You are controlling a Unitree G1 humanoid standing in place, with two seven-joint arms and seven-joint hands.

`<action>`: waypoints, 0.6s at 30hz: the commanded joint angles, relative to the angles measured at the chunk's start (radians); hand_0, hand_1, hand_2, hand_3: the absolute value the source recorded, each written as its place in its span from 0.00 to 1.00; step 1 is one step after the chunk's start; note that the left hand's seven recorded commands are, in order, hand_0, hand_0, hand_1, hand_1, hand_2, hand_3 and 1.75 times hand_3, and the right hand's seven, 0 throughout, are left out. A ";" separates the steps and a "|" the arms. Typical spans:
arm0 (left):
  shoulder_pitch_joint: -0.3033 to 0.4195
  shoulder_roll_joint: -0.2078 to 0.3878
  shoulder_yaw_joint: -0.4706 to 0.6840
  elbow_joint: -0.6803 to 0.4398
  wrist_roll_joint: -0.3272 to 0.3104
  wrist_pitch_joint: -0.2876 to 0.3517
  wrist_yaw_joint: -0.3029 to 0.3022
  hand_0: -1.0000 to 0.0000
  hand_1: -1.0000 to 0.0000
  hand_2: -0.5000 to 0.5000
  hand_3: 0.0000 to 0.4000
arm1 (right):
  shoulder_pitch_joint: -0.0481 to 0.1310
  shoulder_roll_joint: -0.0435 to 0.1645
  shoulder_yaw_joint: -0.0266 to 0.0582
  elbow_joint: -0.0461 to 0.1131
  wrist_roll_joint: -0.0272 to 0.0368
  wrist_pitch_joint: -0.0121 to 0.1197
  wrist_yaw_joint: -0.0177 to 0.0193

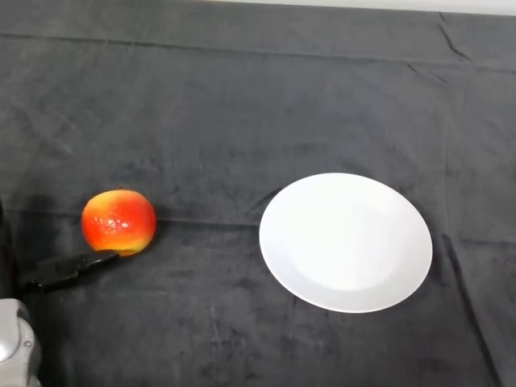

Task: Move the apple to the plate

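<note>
A red and yellow apple (pixel 118 222) sits on the dark cloth at the left. A white plate (pixel 345 241), with nothing on it, lies to its right, well apart from it. My left hand (pixel 68 268) comes in from the lower left edge. Only a straight black finger shows, lying low over the cloth. Its tip reaches the near lower side of the apple, touching it or nearly so. Nothing is held. The rest of the hand is hidden beyond the left edge.
The silver-grey forearm (pixel 16 343) shows in the lower left corner. The dark cloth (pixel 242 105) covers the whole table, with a few creases at the far right.
</note>
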 commanded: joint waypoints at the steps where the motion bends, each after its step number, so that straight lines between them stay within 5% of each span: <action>1: -0.047 -0.011 -0.024 -0.027 0.025 -0.026 0.005 1.00 1.00 0.50 0.00 | 0.000 -0.022 -0.0082 -0.005 0.0071 -0.005 -0.0015; 18: -0.050 -0.044 -0.140 -0.010 0.109 -0.026 0.010 1.00 1.00 0.50 0.00 | 0.000 -0.022 -0.0080 -0.006 0.0073 -0.005 -0.0019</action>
